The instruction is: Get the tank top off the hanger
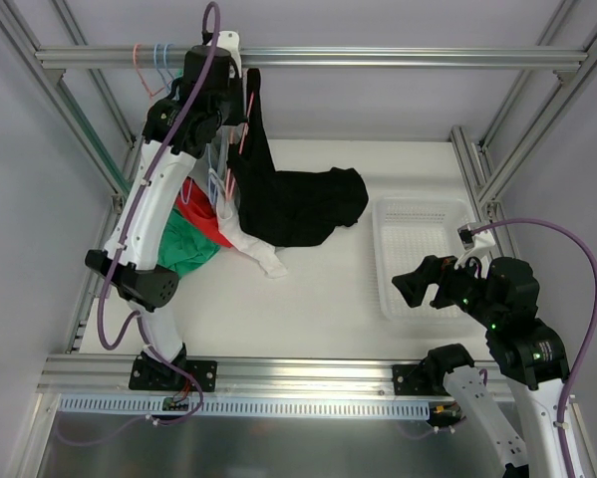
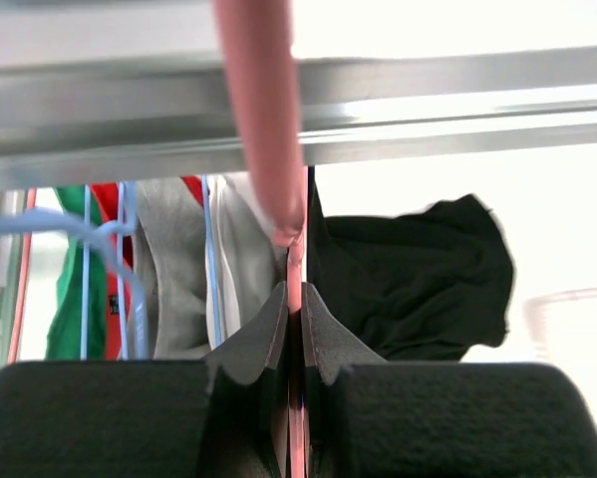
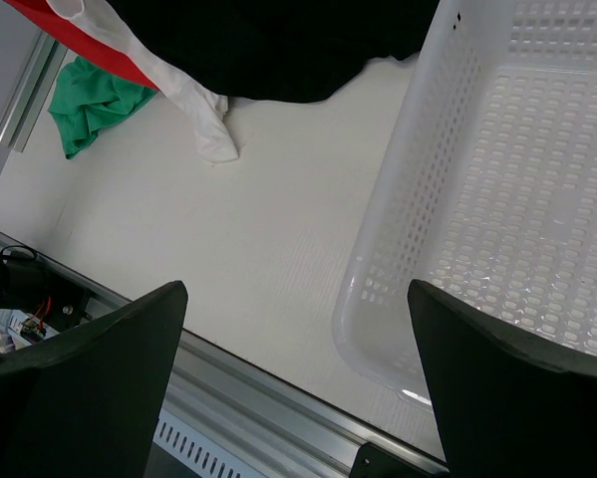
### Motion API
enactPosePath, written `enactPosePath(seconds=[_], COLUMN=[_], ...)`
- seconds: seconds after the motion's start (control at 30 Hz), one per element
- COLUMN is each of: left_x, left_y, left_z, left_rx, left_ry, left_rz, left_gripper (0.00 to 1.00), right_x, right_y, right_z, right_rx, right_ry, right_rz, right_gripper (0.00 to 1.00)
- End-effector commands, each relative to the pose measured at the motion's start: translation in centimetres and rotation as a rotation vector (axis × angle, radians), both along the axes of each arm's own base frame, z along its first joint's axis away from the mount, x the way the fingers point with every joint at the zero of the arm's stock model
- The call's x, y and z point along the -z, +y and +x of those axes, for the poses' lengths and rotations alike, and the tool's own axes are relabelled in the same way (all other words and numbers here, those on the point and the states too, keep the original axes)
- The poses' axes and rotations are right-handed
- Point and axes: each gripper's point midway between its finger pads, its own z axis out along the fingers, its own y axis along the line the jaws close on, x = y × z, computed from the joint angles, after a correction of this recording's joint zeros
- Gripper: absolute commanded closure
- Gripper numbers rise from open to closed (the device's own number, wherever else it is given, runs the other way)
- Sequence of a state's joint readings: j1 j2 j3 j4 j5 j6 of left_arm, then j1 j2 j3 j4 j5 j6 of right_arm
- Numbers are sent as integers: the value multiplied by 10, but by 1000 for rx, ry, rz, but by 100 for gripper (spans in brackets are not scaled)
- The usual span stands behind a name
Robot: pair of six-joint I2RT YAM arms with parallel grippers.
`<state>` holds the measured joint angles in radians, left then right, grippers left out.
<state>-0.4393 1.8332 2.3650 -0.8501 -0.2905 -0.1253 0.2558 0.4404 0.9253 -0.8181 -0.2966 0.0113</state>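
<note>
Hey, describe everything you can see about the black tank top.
The black tank top is plain, matte, soft-looking fabric. Its narrow upper part hangs upright by the pink hanger at the overhead rail. The wider lower part is slumped in folds on the white table. A white garment touches its near-left edge. The left gripper is shut on the hanger, not on the cloth.

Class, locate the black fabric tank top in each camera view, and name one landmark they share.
Top external: black fabric tank top, centre, draped down onto the white table.
Left wrist: tank top right of centre, beside the thin pink hanger.
Right wrist: tank top along the top edge.
Shared landmark: the crumpled green cloth, left of it in every view.
</note>
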Motion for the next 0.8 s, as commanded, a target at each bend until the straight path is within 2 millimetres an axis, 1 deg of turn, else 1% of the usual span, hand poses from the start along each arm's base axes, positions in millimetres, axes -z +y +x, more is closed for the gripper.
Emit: enactPosePath(seconds=[0.0,0.13,0.2,0.23,0.27,0.3,0.33,0.37,0.4,0.43,0.5,0.53,0.57,0.6,0.63,0.67,0.7,0.73,0.77], left_x=[-85,-91,-88,-73,-77,-74,-52,-55,-50,-38,-27,-7,-10,7,4,9,11,31,28], left_y=[1,-3,-5,-10,-8,-10,-18,-16,-19,-22,-27,-31,-34,-38,-38,-50,-53,-57,-56], left_z=[-31,-38,-43,-44,-57,-64,-67,-83,-90,-102,-115,-119,-134,-141,-155,-170,-182,-192,-210], left_rx=[33,62,79,88,100,111,131,145,160,182,217,235,274,300,336,413,451,479,514], left_ry=[-198,-208,-195,-151,-155,-142,-84,-89,-78,-55,-31,12,8,47,38,61,70,122,114], left_rz=[-166,-197,-207,-209,-226,-240,-229,-243,-244,-238,-241,-228,-240,-230,-244,-259,-271,-271,-298], left_gripper=[100,100,100,100,100,100,100,100,100,100,100,100,100,100,100,100,100,100,100], right_x=[-11,-12,-11,-11,-10,-10,-10,-11,-11,-12,-16,-16,-20,-22,-27,-31,-35,-40,-47], right_y=[2,2,2,2,2,2,3,4,6,8,13,16,22,25,30,41,47,53,60], right_z=[4,3,3,3,4,4,5,7,7,7,8,8,8,8,13,8,8,9,19], right_rx=[1,1,-2,-1,-1,-2,-7,-8,-19,-28,-53,-68,-102,-120,-143,-213,-251,-282,-308], right_ry=[-43,-49,-45,-48,-45,-45,-44,-51,-50,-55,-65,-66,-82,-88,-112,-117,-128,-132,-148], right_rz=[22,23,24,23,22,23,24,27,31,36,55,62,80,93,108,137,160,184,207], right_gripper=[0,1,0,0,0,0,0,0,1,0,0,0,1,0,1,1,1,0,1])
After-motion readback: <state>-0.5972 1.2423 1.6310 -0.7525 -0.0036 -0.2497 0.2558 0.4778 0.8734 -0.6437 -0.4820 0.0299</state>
